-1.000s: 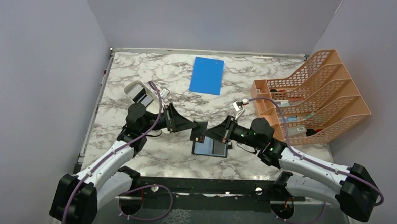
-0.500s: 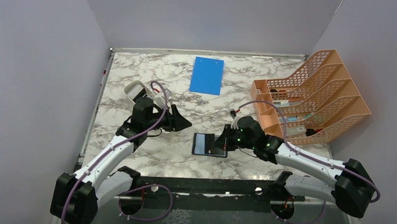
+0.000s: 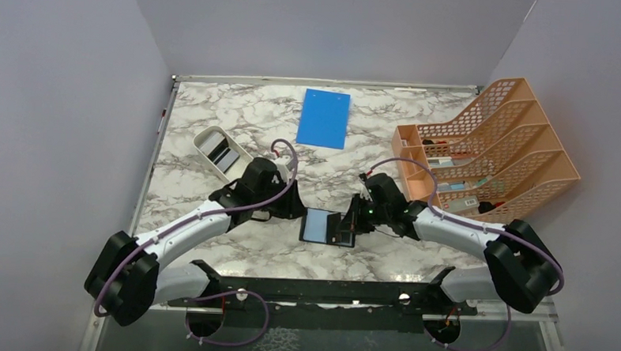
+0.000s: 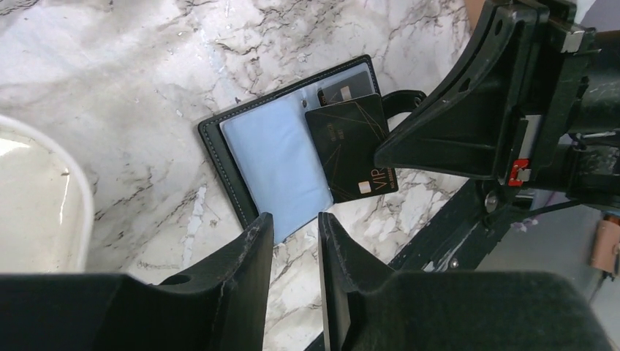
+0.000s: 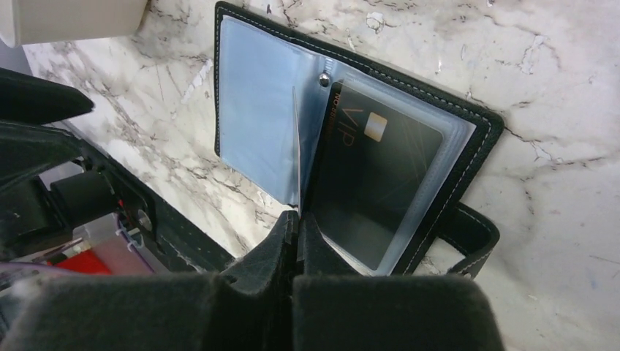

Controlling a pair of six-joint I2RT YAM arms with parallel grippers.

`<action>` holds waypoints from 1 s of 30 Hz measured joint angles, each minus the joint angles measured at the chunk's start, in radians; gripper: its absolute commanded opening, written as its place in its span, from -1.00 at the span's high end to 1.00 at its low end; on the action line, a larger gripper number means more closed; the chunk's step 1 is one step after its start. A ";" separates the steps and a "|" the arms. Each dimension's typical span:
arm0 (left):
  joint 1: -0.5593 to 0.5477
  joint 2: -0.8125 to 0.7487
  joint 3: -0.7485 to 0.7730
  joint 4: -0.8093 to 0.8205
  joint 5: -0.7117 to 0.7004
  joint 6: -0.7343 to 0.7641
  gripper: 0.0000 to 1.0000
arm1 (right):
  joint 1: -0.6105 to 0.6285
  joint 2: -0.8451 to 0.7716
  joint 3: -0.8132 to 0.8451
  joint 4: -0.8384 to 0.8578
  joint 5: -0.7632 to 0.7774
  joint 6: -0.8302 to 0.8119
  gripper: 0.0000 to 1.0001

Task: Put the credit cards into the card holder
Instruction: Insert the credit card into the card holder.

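Observation:
The black card holder (image 3: 321,225) lies open on the marble, its grey-blue pockets up; it also shows in the left wrist view (image 4: 274,157) and the right wrist view (image 5: 484,123). A dark VIP credit card (image 4: 353,145) lies on its right half, partly in a clear pocket (image 5: 380,175). My right gripper (image 3: 351,223) is shut on the edge of a second dark VIP card, held over the holder. My left gripper (image 3: 296,210) hovers just left of the holder, jaws a little apart and empty (image 4: 296,234).
A white oblong tray (image 3: 217,150) with dark items inside stands at the back left. A blue board (image 3: 324,117) lies at the back middle. An orange mesh rack (image 3: 490,160) fills the right side. The black frame rail runs along the near edge.
The left gripper has moved down, up to the holder's left edge. The right gripper has come down onto the holder's fold. The dark card once held up between them is now held by the right gripper over the holder.

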 measured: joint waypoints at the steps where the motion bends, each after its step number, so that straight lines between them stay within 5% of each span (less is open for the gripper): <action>1: -0.017 0.018 0.010 0.000 -0.012 0.000 0.44 | -0.004 0.007 0.000 0.006 -0.006 0.001 0.98; 5: -0.077 0.068 0.024 -0.001 -0.065 0.003 0.64 | -0.026 0.041 0.000 0.046 -0.055 0.012 0.98; 13: -0.162 0.141 0.024 -0.007 -0.164 0.008 0.69 | -0.078 0.087 -0.039 0.138 -0.173 0.060 0.98; 30: -0.230 0.263 0.062 -0.021 -0.317 0.030 0.24 | -0.144 0.103 -0.104 0.254 -0.297 0.142 0.98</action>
